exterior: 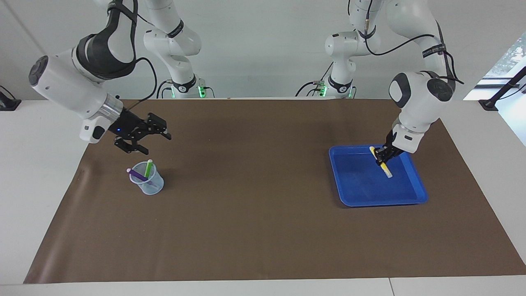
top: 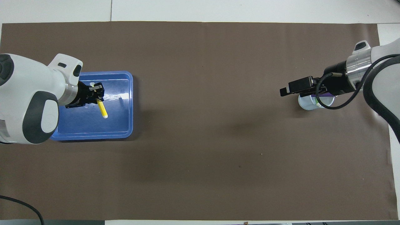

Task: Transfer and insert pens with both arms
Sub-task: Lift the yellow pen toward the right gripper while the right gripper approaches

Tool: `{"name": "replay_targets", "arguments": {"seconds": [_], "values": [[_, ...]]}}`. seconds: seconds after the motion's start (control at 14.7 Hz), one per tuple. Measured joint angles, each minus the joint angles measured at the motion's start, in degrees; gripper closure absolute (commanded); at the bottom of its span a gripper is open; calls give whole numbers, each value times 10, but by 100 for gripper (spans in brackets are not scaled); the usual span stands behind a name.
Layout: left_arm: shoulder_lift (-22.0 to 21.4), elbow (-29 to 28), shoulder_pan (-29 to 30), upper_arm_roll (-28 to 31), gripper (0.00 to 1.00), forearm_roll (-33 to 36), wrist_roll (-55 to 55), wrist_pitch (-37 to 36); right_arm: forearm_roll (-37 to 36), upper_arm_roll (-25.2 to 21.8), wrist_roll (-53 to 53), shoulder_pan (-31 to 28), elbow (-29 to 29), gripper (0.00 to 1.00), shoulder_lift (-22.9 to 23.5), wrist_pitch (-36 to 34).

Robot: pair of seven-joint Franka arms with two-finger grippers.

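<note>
My left gripper [exterior: 384, 158] is shut on the yellow pen [exterior: 385, 168] and holds it tilted over the blue tray [exterior: 361, 193]. The pen's lower end hangs well above the tray floor. In the overhead view the left gripper [top: 98, 93] grips the yellow pen [top: 102, 109] near its upper end. The green pen [exterior: 148, 167] and the purple pen [exterior: 137, 175] stand in a clear cup [exterior: 150, 183] at the right arm's end. My right gripper [exterior: 154, 142] is open and empty in the air well above the cup. In the overhead view it [top: 287, 90] partly covers the cup [top: 307, 104].
A brown mat [exterior: 254, 205] covers the table between the tray and the cup. The blue tray [top: 125, 125] holds nothing else that I can see.
</note>
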Motion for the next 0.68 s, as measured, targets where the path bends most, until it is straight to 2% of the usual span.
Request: {"name": "replay_targets", "arguments": {"seconds": [0.2, 0.41, 0.68], "values": [[2, 14, -68, -2, 100, -34, -155, 3, 63, 0, 91, 23, -11, 0, 0, 25], [10, 38, -112, -2, 100, -93, -250, 17, 170, 0, 101, 27, -74, 0, -12, 98], [22, 46, -172, -2, 100, -148, -349, 106, 229, 0, 101, 37, -140, 0, -36, 149]]}}
